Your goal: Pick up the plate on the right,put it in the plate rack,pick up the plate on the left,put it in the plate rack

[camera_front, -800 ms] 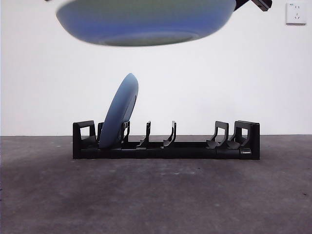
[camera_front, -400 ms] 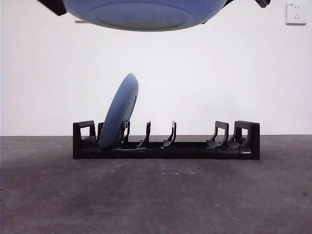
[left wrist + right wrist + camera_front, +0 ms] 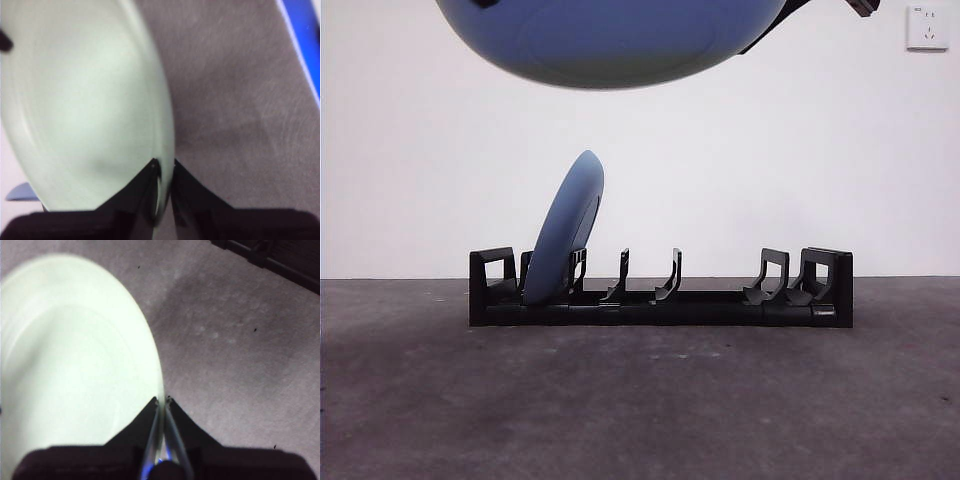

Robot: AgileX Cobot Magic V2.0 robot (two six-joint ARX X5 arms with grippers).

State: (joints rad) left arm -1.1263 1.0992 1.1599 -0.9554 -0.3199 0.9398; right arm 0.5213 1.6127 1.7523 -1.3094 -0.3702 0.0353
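Observation:
A pale blue plate [image 3: 610,40] hangs high over the table, its underside tilted toward the front view. My left gripper [image 3: 164,162] is shut on the rim of this plate [image 3: 85,110], and my right gripper [image 3: 162,400] is shut on the plate's [image 3: 70,355] rim at another spot. Below stands the black plate rack [image 3: 720,300], a corner of which appears as the rack [image 3: 280,260] in the right wrist view. A second blue plate [image 3: 565,230] leans upright in the rack's leftmost slots.
Dark grey tabletop [image 3: 640,400] spreads in front of the rack. Several prongs to the right of the standing plate hold nothing. A white wall socket [image 3: 927,27] sits at the top right. A blue strip [image 3: 300,35] runs along the table's side.
The held plate first rose, then came down a little and tipped, its underside turning more toward the front view. The rack and the plate standing in it have not moved.

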